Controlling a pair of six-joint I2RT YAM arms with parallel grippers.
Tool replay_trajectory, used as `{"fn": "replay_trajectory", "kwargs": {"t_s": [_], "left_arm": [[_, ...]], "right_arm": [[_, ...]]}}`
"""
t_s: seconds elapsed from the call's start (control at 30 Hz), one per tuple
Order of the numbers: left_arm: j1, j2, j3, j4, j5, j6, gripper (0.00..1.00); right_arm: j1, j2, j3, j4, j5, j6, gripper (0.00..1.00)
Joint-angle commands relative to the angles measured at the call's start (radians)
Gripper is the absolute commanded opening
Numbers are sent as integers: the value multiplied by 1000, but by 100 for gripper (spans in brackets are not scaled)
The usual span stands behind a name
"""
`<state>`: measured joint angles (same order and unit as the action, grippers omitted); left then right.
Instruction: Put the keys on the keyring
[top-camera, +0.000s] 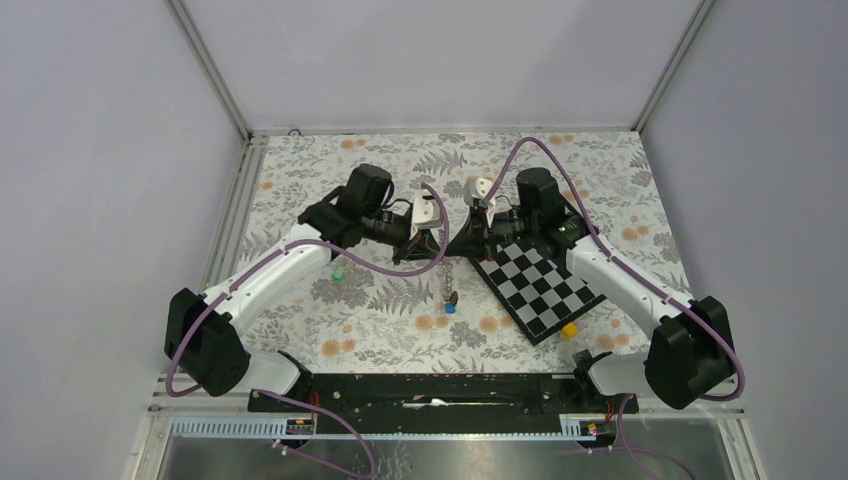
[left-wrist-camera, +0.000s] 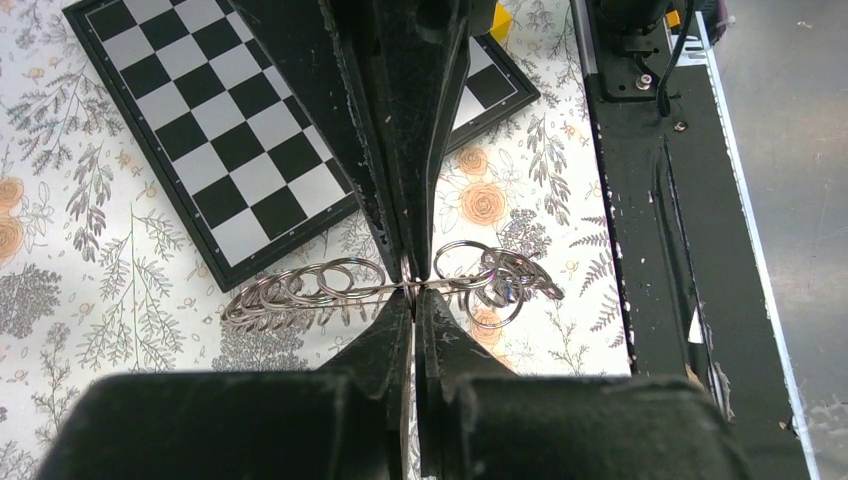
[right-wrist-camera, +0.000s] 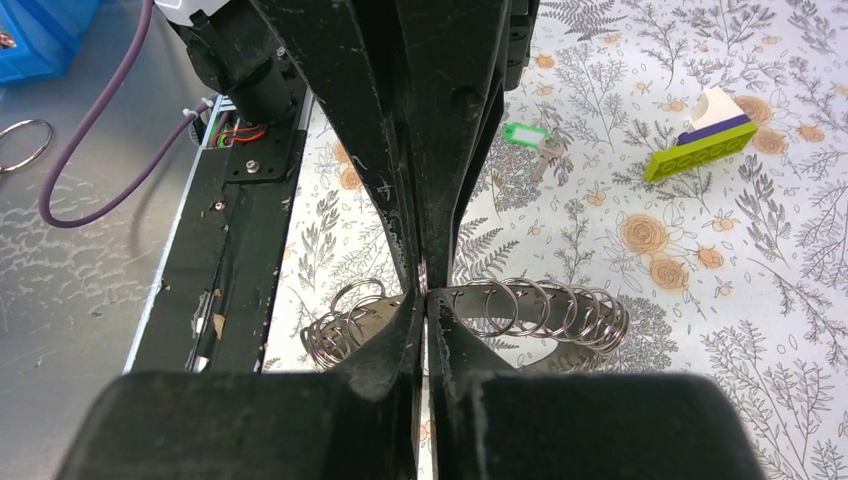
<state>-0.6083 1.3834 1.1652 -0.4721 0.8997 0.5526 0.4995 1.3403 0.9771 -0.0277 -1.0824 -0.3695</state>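
Broadly, the flowered table (top-camera: 400, 320) takes up the floor of the cell, with a black rail (top-camera: 440, 392) along its near edge. Both arms reach inward and meet over the middle. The checkerboard (top-camera: 540, 285) lies flat to the right of that meeting point, partly under the right arm.

The left gripper (left-wrist-camera: 413, 300) is clenched, its tips pressed together on the keyring (left-wrist-camera: 300, 292). The right gripper (right-wrist-camera: 425, 300) is clenched on the same chain from the opposite side, its tips almost touching the left's. The keyring is a string of linked silver rings, held up off the table. In the wrist views it fans out to either side of the pinch, and from above a thin strand hangs down below the two grippers.

At the low end of that strand sits the blue key (top-camera: 450, 308), at or near the cloth; whether it is threaded on cannot be told. The green key (right-wrist-camera: 525, 134) lies flat on the table well to the left of the grippers, apart from the chain. A yellow-green stick (right-wrist-camera: 700, 150) lies near it on the cloth. A small yellow block (top-camera: 569, 329) sits at the near corner of the checkerboard.
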Motion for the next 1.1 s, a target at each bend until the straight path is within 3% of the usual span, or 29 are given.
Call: {"fn": "replay_trajectory", "kwargs": {"t_s": [0.0, 0.23, 0.37, 0.7, 1.07], "left_arm": [[-1, 17, 114, -60, -19, 64, 0], [-1, 29, 146, -110, -62, 104, 0], [-2, 32, 162, -137, -72, 121, 0], [-21, 45, 173, -160, -96, 119, 0], [-40, 49, 186, -177, -99, 107, 0]], "right_arm": [[7, 5, -6, 17, 11, -8, 9], [7, -12, -3, -27, 34, -83, 27], [7, -24, 0, -73, 59, -150, 31], [7, -40, 10, -51, 56, -108, 43], [7, -39, 4, 68, 7, 27, 40]]}}
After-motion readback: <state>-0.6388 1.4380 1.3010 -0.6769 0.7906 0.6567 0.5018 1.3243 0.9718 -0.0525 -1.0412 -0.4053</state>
